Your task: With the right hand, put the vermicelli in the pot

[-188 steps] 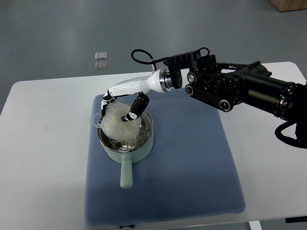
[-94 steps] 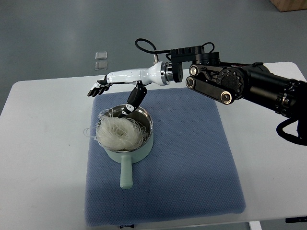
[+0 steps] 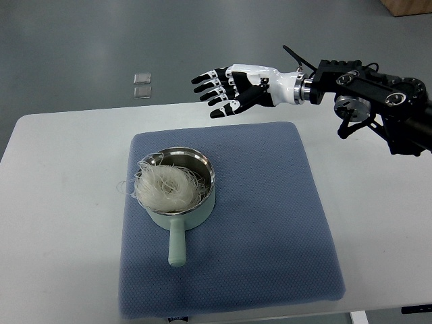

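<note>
The pot (image 3: 177,196) is my marker for everything here. Its long pale green handle (image 3: 177,243) points toward me, on the near side. The pot sits on a blue mat (image 3: 270,229), and the mat lies on the white table (image 3: 61,223).

Inside the pot is the vermicelli (image 3: 165,187), a white fluffy nest. Most of it rests in the pot, on the left part. Some thin strands hang over the left rim, and I think a few reach the mat, but they are too thin to be sure.

The vermicelli looks very light and springy. I think the dry strands could snap if I squeezed hard. If I had to tidy it, I would pinch the thick middle of the nest softly, not the loose ends.

Past the far side of the pot, well apart from it and up in the air, is my right hand (image 3: 236,84). My fingers (image 3: 206,77) are spread wide and hold nothing.

Farther off than the pot, on the gray floor, lie two small clear squares (image 3: 142,85).
</note>
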Controlling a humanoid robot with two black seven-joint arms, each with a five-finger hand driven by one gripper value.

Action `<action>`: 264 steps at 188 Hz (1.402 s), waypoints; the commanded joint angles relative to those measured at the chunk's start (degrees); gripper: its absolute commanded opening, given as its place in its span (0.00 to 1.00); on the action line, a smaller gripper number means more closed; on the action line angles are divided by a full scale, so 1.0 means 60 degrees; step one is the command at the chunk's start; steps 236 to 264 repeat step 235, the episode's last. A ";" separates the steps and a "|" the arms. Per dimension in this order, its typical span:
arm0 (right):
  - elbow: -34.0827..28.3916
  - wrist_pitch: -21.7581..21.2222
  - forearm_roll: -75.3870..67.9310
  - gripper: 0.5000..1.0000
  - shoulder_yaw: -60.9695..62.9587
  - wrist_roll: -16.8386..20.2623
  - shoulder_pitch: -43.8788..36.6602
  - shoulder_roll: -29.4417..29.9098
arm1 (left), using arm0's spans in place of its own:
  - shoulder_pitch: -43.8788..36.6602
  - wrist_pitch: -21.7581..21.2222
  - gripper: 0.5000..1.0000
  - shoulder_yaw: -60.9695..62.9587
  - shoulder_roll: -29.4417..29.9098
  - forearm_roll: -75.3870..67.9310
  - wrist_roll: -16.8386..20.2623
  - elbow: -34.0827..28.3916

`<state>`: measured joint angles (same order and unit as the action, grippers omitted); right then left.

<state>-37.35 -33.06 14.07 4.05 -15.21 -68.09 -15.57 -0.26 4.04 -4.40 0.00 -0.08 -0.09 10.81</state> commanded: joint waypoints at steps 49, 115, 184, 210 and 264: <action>-0.0015 0.0120 -0.4630 0.78 0.0145 0.0777 0.1270 -0.0921 | -0.0001 0.0000 1.00 0.0000 0.0000 -0.0001 0.0015 0.0000; -0.0001 0.0764 -0.6109 0.85 0.0204 0.1202 0.1988 -0.1243 | -0.0001 0.0000 1.00 0.0000 0.0000 -0.0001 0.0015 0.0000; 0.0014 0.0764 -0.6007 0.85 0.0204 0.1158 0.2003 -0.1126 | -0.0001 0.0000 1.00 0.0000 0.0000 -0.0001 0.0000 0.0000; 0.0014 0.0764 -0.6007 0.85 0.0204 0.1158 0.2046 -0.1140 | -0.0001 0.0000 1.00 0.0000 0.0000 -0.0001 0.0000 0.0000; 0.0014 0.0764 -0.6021 0.85 0.0219 0.1158 0.2076 -0.1155 | -0.0001 0.0000 1.00 0.0000 0.0000 -0.0001 0.0000 0.0000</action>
